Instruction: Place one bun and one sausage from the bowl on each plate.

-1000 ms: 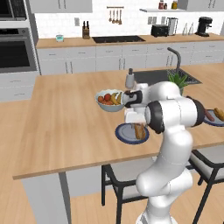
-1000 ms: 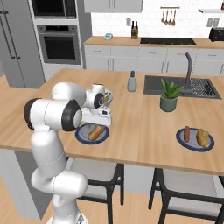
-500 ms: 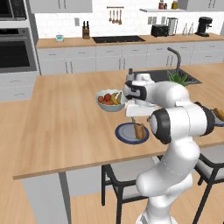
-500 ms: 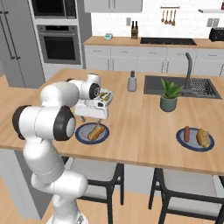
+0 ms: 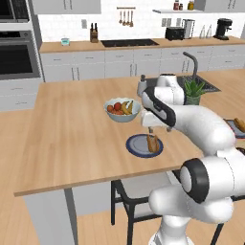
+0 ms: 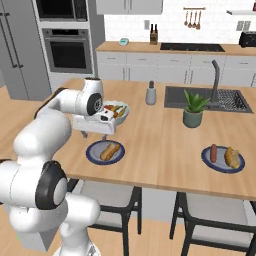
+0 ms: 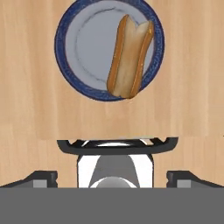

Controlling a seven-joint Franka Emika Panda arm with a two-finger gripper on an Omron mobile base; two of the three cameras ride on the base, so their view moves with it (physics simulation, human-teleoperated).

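Item, my gripper (image 5: 151,128): jaws spread wide and holding nothing. It hangs above the near plate (image 7: 61,57) and is clear of it.

Item, near plate: it sits on the wooden counter (image 6: 160,145), close to the front edge and just in front of the pale fruit bowl (image 6: 119,111). It carries one bun (image 7: 130,57), split along its top and lying toward one side of the plate. I see no sausage on it; the grey centre beside the bun is bare.

Item, far plate (image 6: 206,161): it is well apart along the same counter, beyond the potted plant (image 6: 192,107). It carries a sausage (image 6: 214,153) and a second bun (image 6: 232,156) side by side. I count this plate as done.

Item, step in hand: I judge the bun on the near plate as delivered and let go. The hand is free to go for the next piece.

Item, outstanding: one sausage for the near plate, to be taken from the bowl.

Item, next move: lift clear of the plate and swing to the bowl. Come down with the jaws across a sausage, so they close on its width and not along its length. Carry it back and lay it on the bare grey part beside the bun without knocking the bun. A round sausage set near the rim may roll off.
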